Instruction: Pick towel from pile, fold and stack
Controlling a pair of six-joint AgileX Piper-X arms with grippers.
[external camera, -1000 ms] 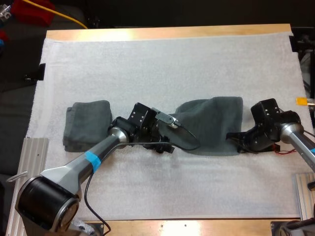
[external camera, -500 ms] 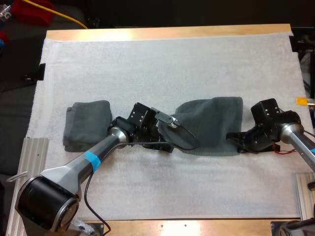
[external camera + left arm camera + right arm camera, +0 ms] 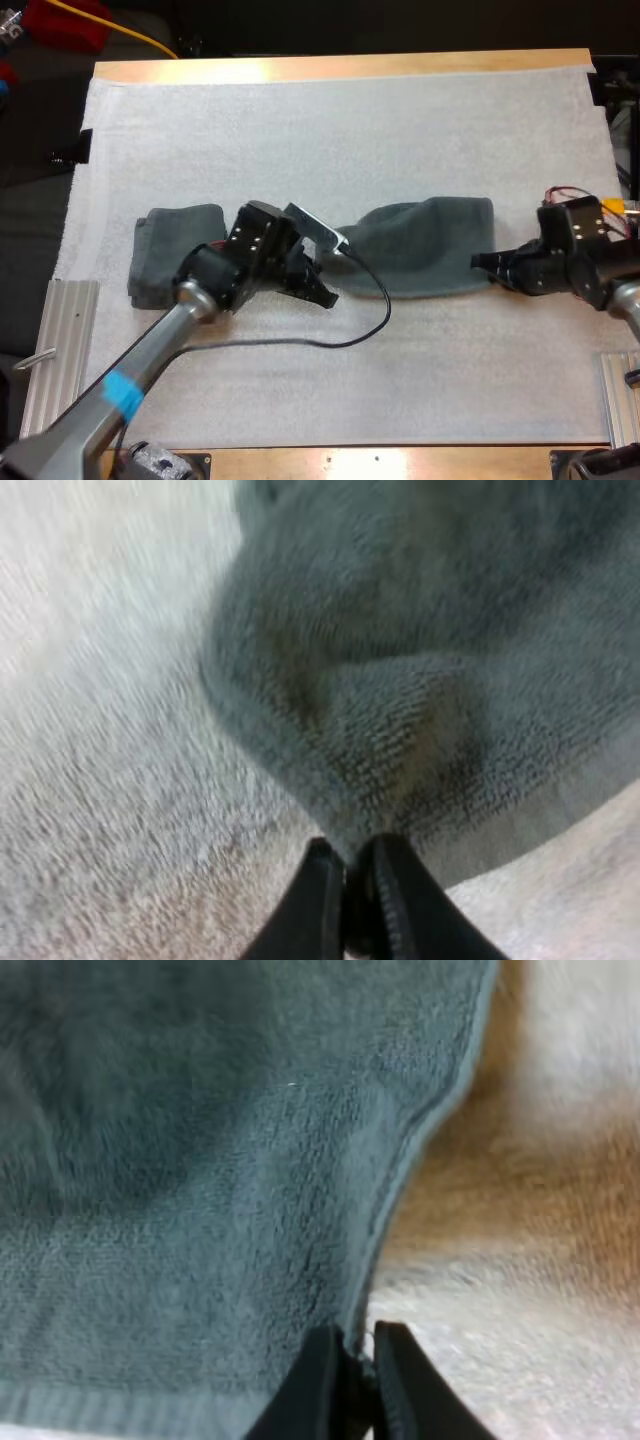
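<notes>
Towel [image 3: 430,250] soft, limp; take it by corners. Your left gripper [image 3: 349,858] clenched on left corner, right gripper [image 3: 352,1345] pinching right hem.

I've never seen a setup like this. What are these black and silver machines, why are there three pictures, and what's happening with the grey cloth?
These are two robot arms working at a wooden table covered by a white mat. The wide picture comes from a camera behind and above the arms. The two close-ups come from small cameras riding on each arm's wrist. Each arm ends in a gripper with two black fingers. The left gripper pinches one end of a dark grey-green towel, and the right gripper pinches the other end, so the towel is being lifted off the mat between them. A folded towel lies beside the left arm.
</notes>
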